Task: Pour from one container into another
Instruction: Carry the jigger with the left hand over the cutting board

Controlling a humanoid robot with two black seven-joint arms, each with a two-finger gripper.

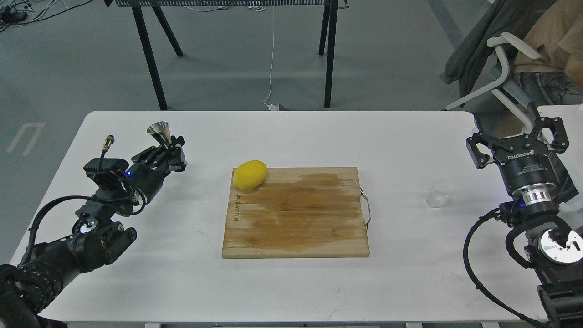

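The steel jigger [160, 132] is lifted off the white table [291, 136] at the left, upright, with my left gripper [172, 148] shut on its lower part, which is hidden by the fingers. The small clear glass cup [438, 193] stands on the table to the right of the cutting board. My right gripper [517, 139] is open, held up behind and to the right of the cup, apart from it, with nothing between its fingers.
A wooden cutting board [296, 212] with a metal handle [366, 207] lies in the middle of the table. A yellow lemon [249, 174] rests on its far left corner. A chair with clothing [514, 59] stands beyond the table's right corner.
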